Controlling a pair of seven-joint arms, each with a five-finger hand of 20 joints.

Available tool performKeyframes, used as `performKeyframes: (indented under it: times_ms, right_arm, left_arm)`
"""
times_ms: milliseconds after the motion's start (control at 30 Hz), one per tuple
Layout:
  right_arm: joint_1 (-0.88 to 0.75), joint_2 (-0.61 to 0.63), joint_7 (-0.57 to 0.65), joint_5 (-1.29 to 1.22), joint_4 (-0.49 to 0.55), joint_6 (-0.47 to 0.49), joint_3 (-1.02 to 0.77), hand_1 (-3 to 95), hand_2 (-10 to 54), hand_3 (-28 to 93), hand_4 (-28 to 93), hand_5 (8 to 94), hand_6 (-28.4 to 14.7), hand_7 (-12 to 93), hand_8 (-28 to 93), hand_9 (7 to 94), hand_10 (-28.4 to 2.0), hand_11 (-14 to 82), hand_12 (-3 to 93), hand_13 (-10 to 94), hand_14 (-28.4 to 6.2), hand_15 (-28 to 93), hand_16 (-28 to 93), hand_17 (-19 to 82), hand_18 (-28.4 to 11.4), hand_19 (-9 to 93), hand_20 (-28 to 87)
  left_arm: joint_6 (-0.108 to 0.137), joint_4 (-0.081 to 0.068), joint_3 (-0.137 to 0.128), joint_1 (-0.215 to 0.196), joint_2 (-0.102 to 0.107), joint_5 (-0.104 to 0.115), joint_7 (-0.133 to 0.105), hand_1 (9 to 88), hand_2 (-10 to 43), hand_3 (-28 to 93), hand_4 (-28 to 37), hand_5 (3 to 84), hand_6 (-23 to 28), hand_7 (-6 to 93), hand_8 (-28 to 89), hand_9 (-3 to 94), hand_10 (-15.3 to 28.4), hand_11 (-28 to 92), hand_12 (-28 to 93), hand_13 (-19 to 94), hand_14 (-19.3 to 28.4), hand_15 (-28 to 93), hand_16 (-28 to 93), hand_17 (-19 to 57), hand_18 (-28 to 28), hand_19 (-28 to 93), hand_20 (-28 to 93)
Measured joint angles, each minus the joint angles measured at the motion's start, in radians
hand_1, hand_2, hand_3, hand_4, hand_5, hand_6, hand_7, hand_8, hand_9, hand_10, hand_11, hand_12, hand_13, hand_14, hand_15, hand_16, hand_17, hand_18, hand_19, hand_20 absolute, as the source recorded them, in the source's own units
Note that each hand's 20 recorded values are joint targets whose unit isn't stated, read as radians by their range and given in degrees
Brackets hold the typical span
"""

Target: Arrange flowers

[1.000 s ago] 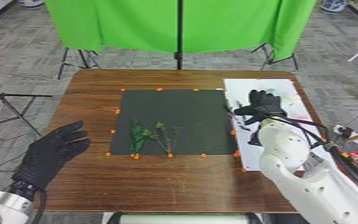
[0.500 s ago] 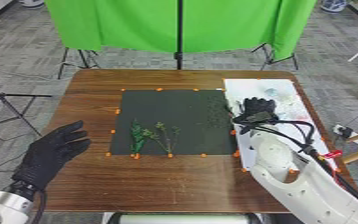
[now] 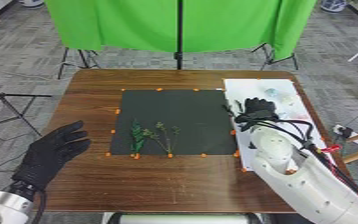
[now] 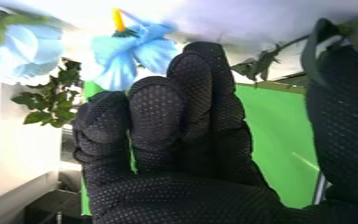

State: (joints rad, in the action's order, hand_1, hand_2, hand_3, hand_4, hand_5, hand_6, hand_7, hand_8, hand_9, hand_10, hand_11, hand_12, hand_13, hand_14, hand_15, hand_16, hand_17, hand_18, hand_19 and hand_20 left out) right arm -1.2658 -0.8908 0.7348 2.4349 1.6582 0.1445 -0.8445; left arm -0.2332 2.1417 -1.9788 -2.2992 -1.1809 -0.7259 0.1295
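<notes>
Brown table [image 3: 158, 187] carries one black mat [image 3: 171, 107] with two green sprigs [image 3: 137, 136].

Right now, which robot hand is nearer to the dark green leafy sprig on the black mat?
Left. The left hand is left of the sprig, outside the mat; the right hand is farther off, over the white sheet to its right.
</notes>
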Motion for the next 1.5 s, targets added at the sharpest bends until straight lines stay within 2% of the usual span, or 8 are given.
performKeyframes:
  times_ms: [67,167,433,600,700,867,1200,1500]
  right_arm:
    - [0.007,-0.003,-0.013,0.001,-0.004,0.009,0.000,55.6,-9.5,49,-28,61.1,-0.2,59,1,72.4,-8.5,56.3,39.4,69,-7.7,77,36,37,-19.3,92,41]
    - [0.014,-0.009,-0.047,-0.002,-0.003,0.028,-0.006,58.6,-9.5,51,-28,65.0,1.1,59,1,77.7,-6.7,53.1,43.4,71,-6.9,76,36,39,-19.5,93,43]
    - [0.014,-0.023,-0.119,-0.058,0.004,0.110,-0.050,44.9,-9.5,85,-28,67.4,0.8,60,10,82.2,-5.6,47.4,49.3,74,-6.8,76,38,40,-20.1,93,45]
    - [-0.004,-0.028,-0.151,-0.063,0.003,0.117,-0.076,41.5,-9.5,89,-15,64.0,-6.7,69,6,86.4,-5.5,41.1,47.4,78,-6.3,73,36,43,-20.2,93,45]
    - [-0.029,-0.026,-0.193,-0.067,0.004,0.084,-0.100,39.9,-9.5,92,-11,64.0,-10.5,73,-2,89.3,-5.6,36.2,47.4,80,-6.2,70,36,44,-20.8,93,45]
    - [-0.092,-0.013,-0.228,-0.097,0.012,-0.044,-0.136,38.5,-9.5,93,-7,64.5,-13.3,77,-11,91.6,-5.8,34.4,47.5,83,-6.1,69,35,47,-21.7,93,48]
    - [-0.197,-0.006,-0.228,-0.284,0.096,-0.163,-0.203,37.9,-9.5,93,-2,65.5,-15.0,80,-15,92.9,-5.7,35.1,47.3,85,-5.8,69,36,49,-22.2,93,51]
    - [-0.231,-0.005,-0.233,-0.280,0.142,-0.236,-0.222,37.8,-9.5,93,-1,65.6,-15.2,81,-15,93.1,-5.6,35.3,47.7,85,-5.6,69,37,50,-22.0,93,52]
  left_arm:
    - [0.000,0.000,0.001,0.000,0.000,0.000,0.000,24.6,1.2,76,-28.3,32.8,5.3,28.3,-14,28.3,14.1,38,14,22,16.6,56,-6,-9.5,23.2,55,9]
    - [0.000,0.000,0.001,0.000,0.000,0.000,0.000,24.5,1.1,76,-28.3,32.8,5.4,28.1,-14,28.3,14.1,38,14,22,16.6,56,-6,-9.4,23.2,55,9]
    - [0.000,0.000,0.000,-0.002,-0.007,-0.002,0.000,24.5,1.0,76,-28.3,32.8,5.4,28.1,-14,28.3,14.1,37,14,22,16.6,56,-6,-9.5,23.2,55,9]
    - [0.000,0.000,0.000,-0.002,-0.008,-0.003,0.000,24.7,1.2,76,-28.3,32.8,5.4,28.1,-14,28.3,14.2,37,14,22,16.7,56,-6,-9.4,23.1,55,9]
    - [0.000,0.000,0.000,-0.002,-0.009,-0.004,0.000,24.7,1.1,76,-28.3,32.8,5.3,28.2,-14,28.3,14.1,37,14,22,16.7,56,-6,-9.4,23.2,55,9]
    - [0.000,0.000,0.000,-0.002,-0.009,-0.004,0.000,24.7,1.2,76,-28.3,32.7,5.2,28.4,-14,28.2,14.1,37,14,22,16.6,56,-6,-9.4,23.1,55,9]
    - [0.000,0.000,0.000,-0.002,-0.009,-0.004,0.000,24.8,1.1,76,-28.3,32.7,5.2,28.4,-14,28.2,14.0,37,14,22,16.6,56,-6,-9.4,23.2,55,9]
    - [0.000,0.000,0.000,-0.003,-0.009,-0.005,-0.002,24.7,1.1,76,-28.3,32.7,5.2,28.4,-15,28.3,14.0,37,14,22,16.5,56,-6,-9.5,23.1,55,9]
